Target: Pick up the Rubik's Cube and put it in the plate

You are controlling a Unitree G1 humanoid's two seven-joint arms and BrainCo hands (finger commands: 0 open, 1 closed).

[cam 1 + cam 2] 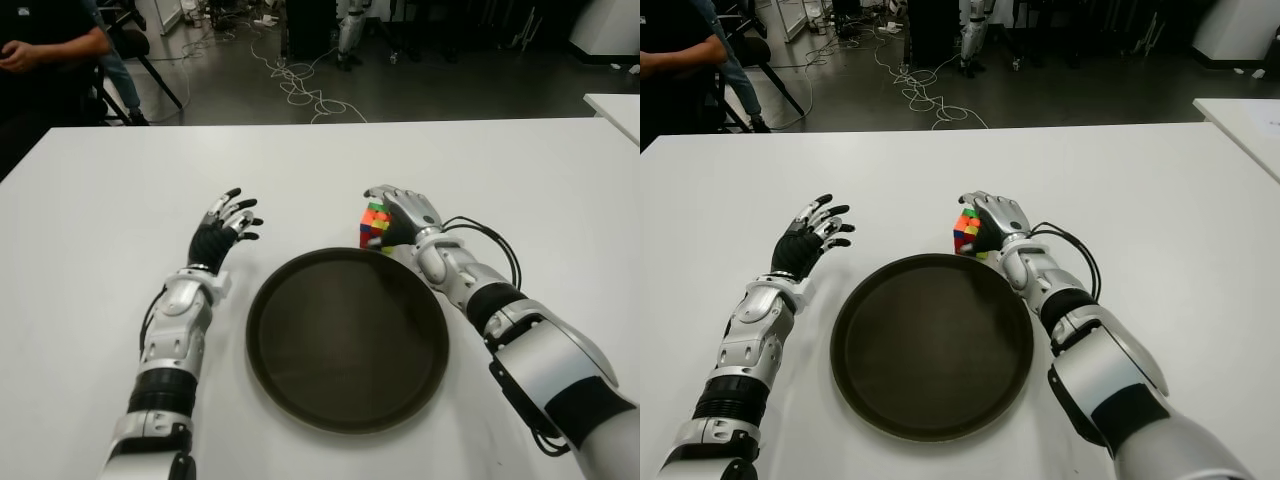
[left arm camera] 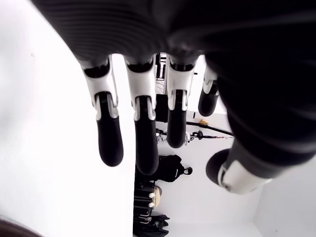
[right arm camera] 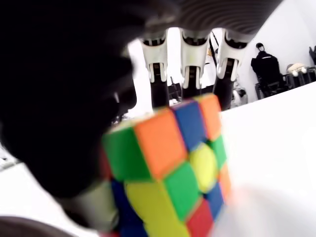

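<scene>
Left eye view, right hand (image 1: 405, 215) grasping Rubik's Cube (image 1: 374, 224) at plate (image 1: 300, 390) far rim, left hand (image 1: 225, 228) spread empty

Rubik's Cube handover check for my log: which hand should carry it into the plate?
Right hand: it already wraps the multicoloured Rubik's Cube beside the dark round plate; the left hand is open, farther away.

Left hand (image 1: 224, 226): forearm stretched forward, palm inward, fingers (image 2: 109, 140) spread and straight, holding nothing. Right hand (image 1: 405, 214): forearm angled inward, fingers (image 3: 189, 64) curled in a grasp.
</scene>
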